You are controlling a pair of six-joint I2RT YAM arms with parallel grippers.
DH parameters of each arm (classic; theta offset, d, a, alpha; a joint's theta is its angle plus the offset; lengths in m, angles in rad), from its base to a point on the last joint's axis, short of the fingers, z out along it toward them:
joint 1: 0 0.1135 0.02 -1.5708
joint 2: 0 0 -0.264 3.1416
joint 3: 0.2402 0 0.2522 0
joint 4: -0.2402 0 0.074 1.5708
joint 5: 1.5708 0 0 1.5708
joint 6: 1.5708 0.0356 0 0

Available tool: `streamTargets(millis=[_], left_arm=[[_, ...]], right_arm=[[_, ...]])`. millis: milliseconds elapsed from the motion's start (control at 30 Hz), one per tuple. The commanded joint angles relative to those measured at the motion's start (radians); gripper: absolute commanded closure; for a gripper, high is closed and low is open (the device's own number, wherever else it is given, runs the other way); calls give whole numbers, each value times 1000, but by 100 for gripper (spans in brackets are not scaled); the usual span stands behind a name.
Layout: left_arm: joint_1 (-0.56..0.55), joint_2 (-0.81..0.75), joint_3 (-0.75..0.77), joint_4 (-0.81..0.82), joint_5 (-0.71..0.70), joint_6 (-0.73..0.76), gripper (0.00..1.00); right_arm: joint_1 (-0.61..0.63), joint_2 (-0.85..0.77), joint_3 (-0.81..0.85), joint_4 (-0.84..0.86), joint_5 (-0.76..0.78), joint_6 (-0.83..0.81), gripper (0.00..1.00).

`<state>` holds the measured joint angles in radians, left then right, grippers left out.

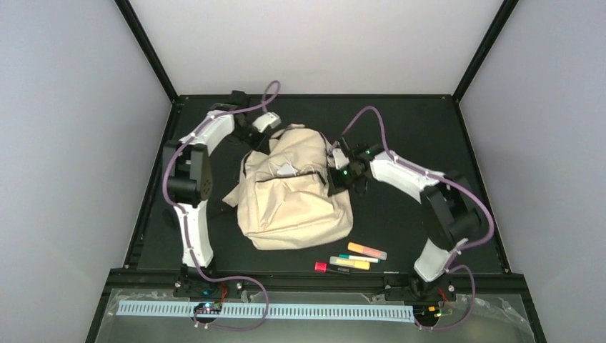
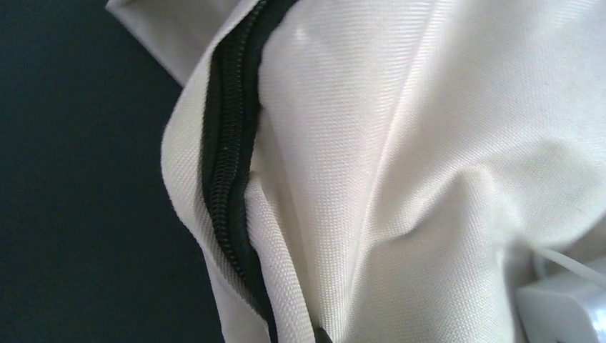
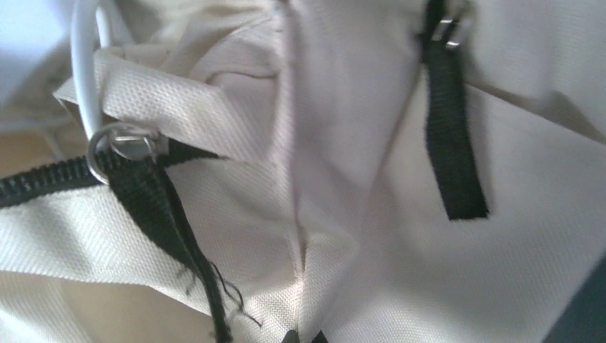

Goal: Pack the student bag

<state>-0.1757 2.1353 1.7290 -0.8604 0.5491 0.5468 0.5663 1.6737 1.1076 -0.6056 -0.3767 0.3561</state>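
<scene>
The student bag (image 1: 293,207), cream fabric with dark zippers, lies in the middle of the black table. My left gripper (image 1: 275,137) is at its far left top corner. In the left wrist view the gripper (image 2: 318,337) is shut on a fold of the bag's fabric (image 2: 400,143) beside a dark zipper (image 2: 225,164). My right gripper (image 1: 334,166) is at the bag's right edge. In the right wrist view it (image 3: 304,337) pinches a ridge of the bag (image 3: 357,214), shut. A ring zipper pull (image 3: 118,143) and a black pull tab (image 3: 450,143) lie close by.
A white charger with cable (image 1: 287,170) sits at the bag's front pocket zipper, and its block (image 2: 564,307) shows in the left wrist view. On the table near the front lie an orange highlighter (image 1: 366,250), a yellow-green marker (image 1: 350,262) and a small red item (image 1: 321,266).
</scene>
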Motion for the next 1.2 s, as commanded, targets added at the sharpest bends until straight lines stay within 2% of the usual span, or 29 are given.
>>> streamTargets(millis=[0, 100, 167, 200, 267, 333, 400, 467, 500, 533, 600, 700, 767, 900, 933, 1033, 1167], left_arm=[[110, -166, -128, 51, 13, -44, 98], [152, -296, -279, 70, 48, 11, 96], [151, -397, -420, 86, 101, 77, 84], [146, -461, -493, 88, 128, 115, 79], [130, -545, -610, 65, 157, 182, 67], [128, -619, -681, 12, 152, 238, 49], [132, -695, -716, -68, 102, 285, 32], [148, -778, -731, -131, 72, 328, 18], [157, -817, -731, -152, 59, 346, 6], [163, -844, -725, -170, 47, 354, 2], [165, -912, -684, -202, 14, 363, 1], [174, -906, -602, -185, -31, 316, 1], [183, -848, -548, -102, -76, 238, 1], [201, -590, -381, 29, -144, 65, 1], [208, -531, -333, 40, -144, 29, 1], [235, -372, -227, 81, -126, -44, 1], [237, -229, -183, 35, -49, -33, 1]], right_arm=[[-50, 158, 249, 144, 107, -80, 99], [-83, 287, 482, 119, 191, -121, 99], [-95, 400, 682, 68, 202, -158, 97], [-98, 458, 789, 28, 197, -174, 93], [-98, 577, 1009, -58, 188, -208, 80], [-100, 625, 1195, -127, 211, -230, 63], [-101, 608, 1236, -159, 251, -256, 47], [-102, 536, 1160, -155, 301, -280, 36], [-103, 484, 1098, -147, 322, -286, 34], [-102, 429, 1016, -138, 336, -289, 33], [-100, 318, 842, -119, 337, -283, 31], [-93, 156, 557, -68, 310, -222, 30], [-81, 55, 370, -6, 280, -175, 27], [-54, -55, 144, 50, 266, -84, 3], [-50, -74, 99, 69, 250, -63, 1], [-45, -109, -12, 141, 206, -17, 0], [-46, -68, -46, 171, 212, -27, 4]])
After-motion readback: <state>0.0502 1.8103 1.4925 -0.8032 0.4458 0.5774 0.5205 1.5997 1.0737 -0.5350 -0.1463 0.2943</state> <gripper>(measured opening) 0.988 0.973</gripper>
